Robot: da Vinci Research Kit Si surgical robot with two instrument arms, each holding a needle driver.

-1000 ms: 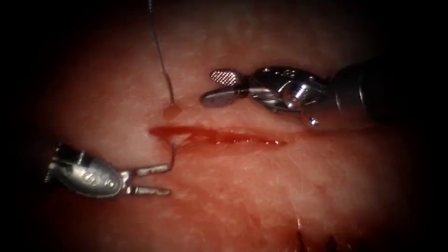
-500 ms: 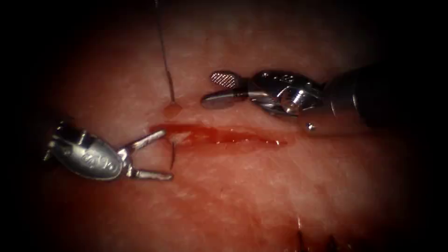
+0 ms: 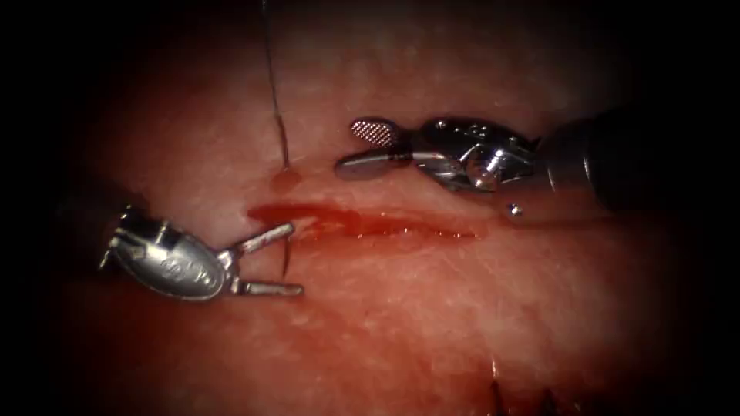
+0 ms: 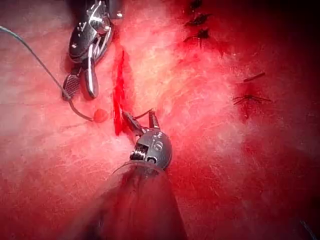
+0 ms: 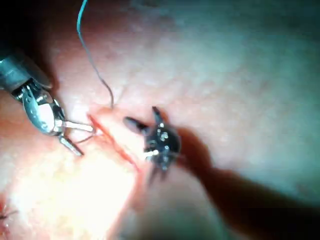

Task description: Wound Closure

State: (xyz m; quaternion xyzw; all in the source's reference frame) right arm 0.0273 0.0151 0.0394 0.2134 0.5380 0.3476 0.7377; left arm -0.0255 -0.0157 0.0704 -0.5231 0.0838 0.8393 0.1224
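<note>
Left tool [image 3: 285,258], jaws spread and empty, straddles needle [image 3: 286,260] emerging from tissue [image 3: 432,308] below cut [image 3: 362,223], centre-left. Right tool [image 3: 370,146] spread, empty. We risk a glancing grasp.

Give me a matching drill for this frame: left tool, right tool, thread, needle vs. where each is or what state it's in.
Things:
1. left tool
2. right tool
3. thread
4. needle

Places or states:
A. runs down to a red spot just above the cut's left end
B. jaws open, holding nothing, above the cut
C. a short dark piece stands out of the tissue just below the cut's left end
D. jaws open on either side of that dark piece, not closed on it

Pairs: 1-D, 2-B, 3-A, 4-C
</note>
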